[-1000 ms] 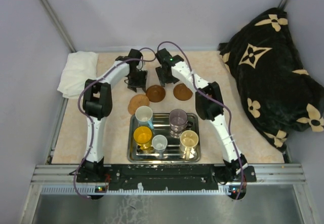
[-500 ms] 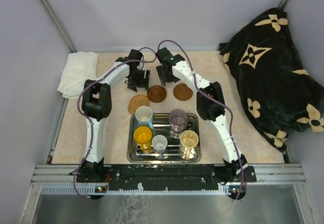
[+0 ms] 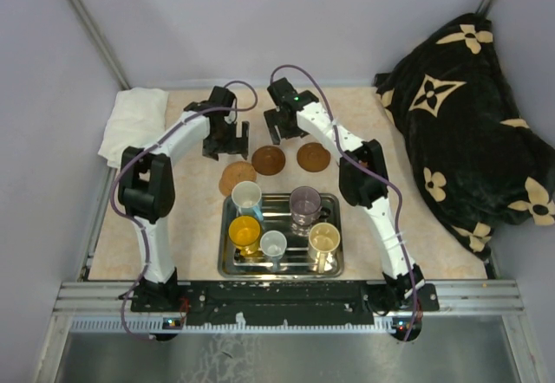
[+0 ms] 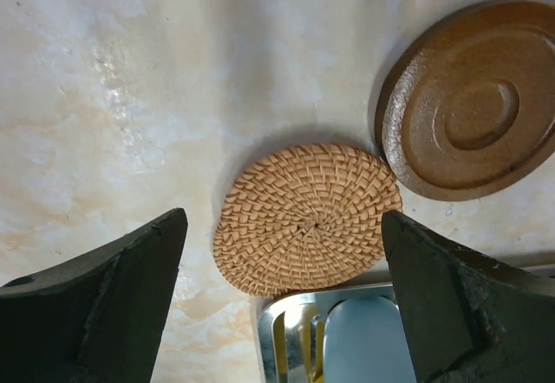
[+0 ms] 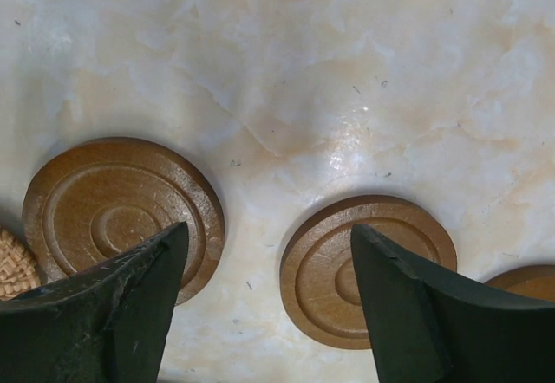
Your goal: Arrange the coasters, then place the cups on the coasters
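Observation:
Three coasters lie in a row behind the steel tray [image 3: 279, 212]: a tan woven one [image 3: 236, 175] [image 4: 308, 218] touching the tray's corner, and two brown wooden discs [image 3: 267, 159] [image 3: 313, 156]. My left gripper [image 3: 227, 140] [image 4: 286, 288] hovers wide open over the woven coaster and holds nothing. My right gripper [image 3: 277, 127] [image 5: 269, 296] stands open above the gap between the two brown discs [image 5: 121, 214] [image 5: 347, 270]. The edge of another brown disc [image 5: 520, 279] shows at the right. The cups stand on the tray: light blue [image 3: 247, 197], purplish-grey [image 3: 305, 201], yellow [image 3: 244, 230], small grey-white [image 3: 273, 244], cream [image 3: 323, 238].
A folded white cloth [image 3: 132, 123] lies at the table's back left corner. A black blanket with cream flower shapes [image 3: 468, 123] is heaped along the right side. Walls close in the table at the back and on the left.
My left gripper's jaws have spread wide and the arm has shifted a little left. The right jaws have opened wider. Coasters and cups have not moved.

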